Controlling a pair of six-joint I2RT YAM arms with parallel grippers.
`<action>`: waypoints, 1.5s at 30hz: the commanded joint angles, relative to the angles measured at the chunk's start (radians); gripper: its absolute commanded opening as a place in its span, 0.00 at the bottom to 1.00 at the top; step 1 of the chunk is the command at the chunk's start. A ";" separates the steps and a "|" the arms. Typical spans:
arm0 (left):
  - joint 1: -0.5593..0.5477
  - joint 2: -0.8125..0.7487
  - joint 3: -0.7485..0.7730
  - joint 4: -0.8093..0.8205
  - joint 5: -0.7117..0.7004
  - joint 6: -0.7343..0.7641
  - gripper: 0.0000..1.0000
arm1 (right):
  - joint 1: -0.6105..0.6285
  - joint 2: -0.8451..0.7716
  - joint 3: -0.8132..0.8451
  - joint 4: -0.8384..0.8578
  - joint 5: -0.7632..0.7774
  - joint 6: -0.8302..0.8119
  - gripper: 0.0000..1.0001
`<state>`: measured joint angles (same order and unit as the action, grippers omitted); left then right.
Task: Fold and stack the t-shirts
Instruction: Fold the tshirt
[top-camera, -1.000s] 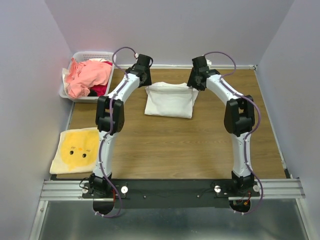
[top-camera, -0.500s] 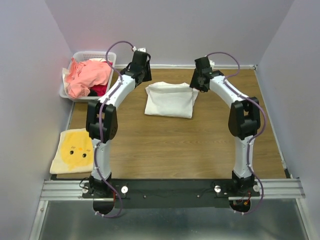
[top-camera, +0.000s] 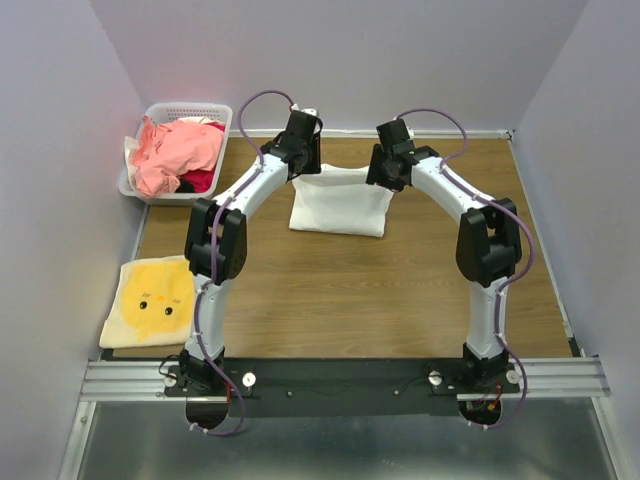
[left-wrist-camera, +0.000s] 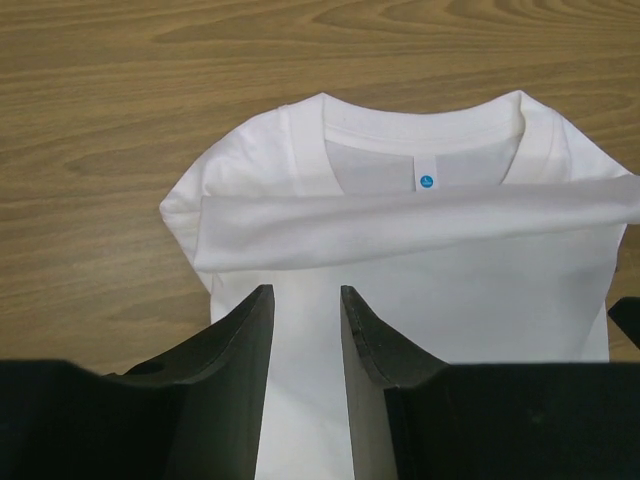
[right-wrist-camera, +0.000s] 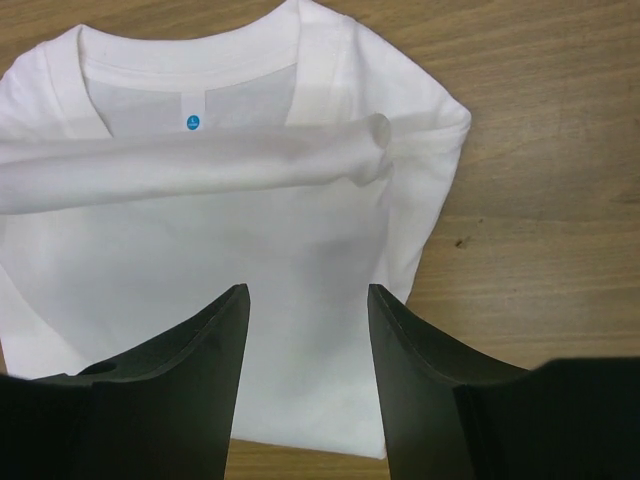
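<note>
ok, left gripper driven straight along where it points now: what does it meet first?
Probably the folded white cotton t-shirt, around its folded-over sleeve. The left gripper is open with only cloth ahead of it; its height above the shirt is unclear.

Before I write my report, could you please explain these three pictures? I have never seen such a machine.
Two white robot arms are bolted at the near edge of a wooden table. The wide picture looks down from above and behind them. The other two come from a camera on each wrist; the black prongs are the left gripper and the right gripper. Both are open and hold nothing. Under them lies a partly folded white t-shirt. A white basket holds pink and red clothes; a yellow cloth lies at the near left.
</note>
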<state>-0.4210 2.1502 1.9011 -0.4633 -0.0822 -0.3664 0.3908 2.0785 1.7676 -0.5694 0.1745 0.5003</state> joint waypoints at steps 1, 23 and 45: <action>0.002 0.108 0.096 -0.090 -0.004 0.000 0.40 | 0.000 0.094 0.076 0.003 -0.041 0.017 0.59; 0.013 0.332 0.398 -0.049 -0.060 0.001 0.40 | -0.003 0.367 0.366 0.003 0.089 0.046 0.56; 0.093 0.438 0.420 0.005 0.013 -0.016 0.40 | -0.041 0.252 0.257 -0.018 0.123 -0.042 0.59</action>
<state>-0.3347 2.5942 2.3241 -0.4728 -0.0959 -0.3931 0.3519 2.3878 2.0525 -0.5709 0.2588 0.4946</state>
